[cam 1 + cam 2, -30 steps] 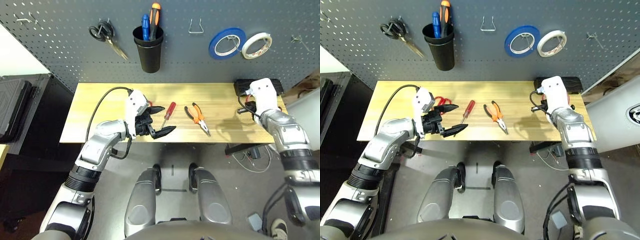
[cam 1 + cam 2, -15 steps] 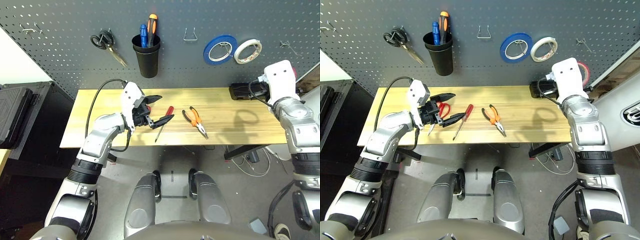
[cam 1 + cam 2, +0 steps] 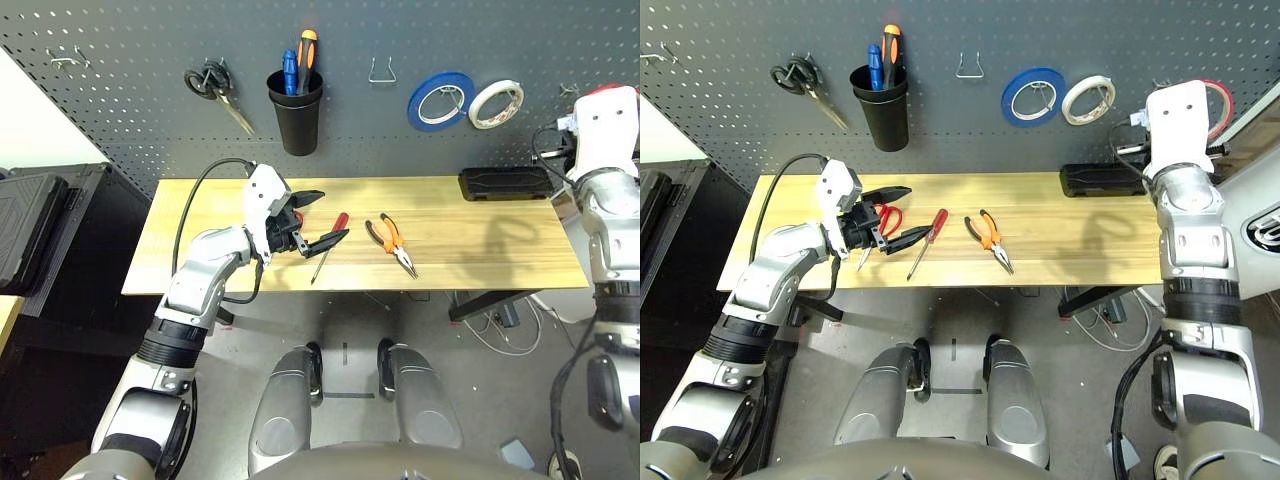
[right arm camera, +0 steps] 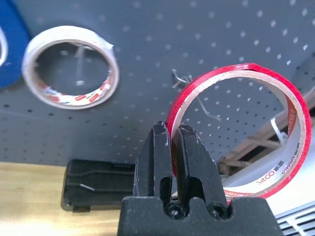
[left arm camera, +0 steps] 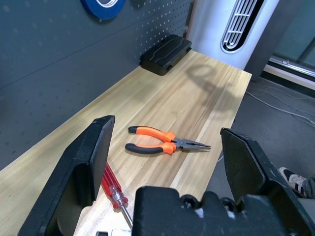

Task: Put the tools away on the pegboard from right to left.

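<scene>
Right gripper [image 4: 173, 135] is raised up in front of the pegboard [image 3: 940, 120], fingers clamped together on the rim of the red tape ring [image 4: 241, 130], which stands upright past the fingertips, close to the board. A bare metal hook [image 4: 189, 91] on the board shows through the ring's opening, just behind it; can't tell if ring touches the hook. White tape roll [image 4: 71, 66] hangs on the board beside the gripper toward the robot's left, blue tape roll [image 3: 1036, 95] further along that way. A black flat case [image 4: 98, 184] lies on the wooden table [image 3: 1070, 245] below the gripper, against the board. Left gripper [image 3: 315, 220] hovers well above the left part of the table, fingers spread wide apart, holding nothing. Red-handled screwdriver [image 5: 114, 186] lies on the table just ahead of and between those fingers; orange-and-black needle-nose pliers [image 5: 165, 142] lie flat further out past the fingertips, apart from the screwdriver. Red-handled scissors [image 3: 885, 218] lie on the table right under the left gripper, partly hidden by it. Further up on the board above the left gripper: black-handled scissors [image 3: 215, 85] on a hook and a black cup [image 3: 298, 115] with a blue and an orange-black handle in it.
</scene>
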